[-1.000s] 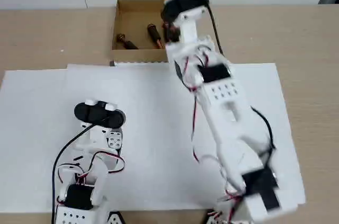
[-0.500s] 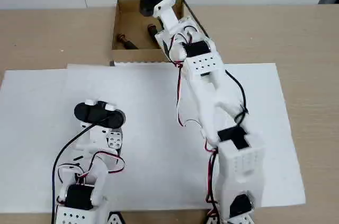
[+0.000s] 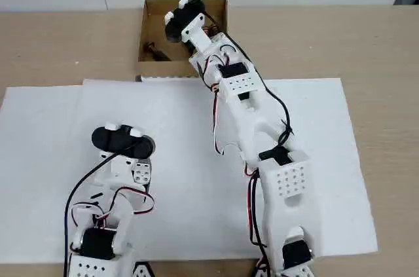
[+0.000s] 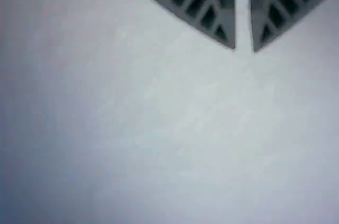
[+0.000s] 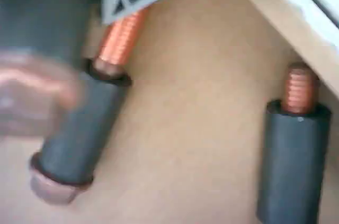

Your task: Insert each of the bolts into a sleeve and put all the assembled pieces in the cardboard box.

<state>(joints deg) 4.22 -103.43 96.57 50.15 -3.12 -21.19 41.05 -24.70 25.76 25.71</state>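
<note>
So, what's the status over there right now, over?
Left gripper all but shut, empty, over white paper. Right gripper down in cardboard box. Two assembled pieces on box floor. Nothing seen in the way.

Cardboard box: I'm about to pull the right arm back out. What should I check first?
1. Right arm reaches into the cardboard box: ok.
2. Two assembled pieces lie on the box floor, bolt threads poking from the sleeves: ok.
3. Blurred third piece near the lens let go: cannot tell.
4. Left gripper holds nothing, over the white paper: ok.
</note>
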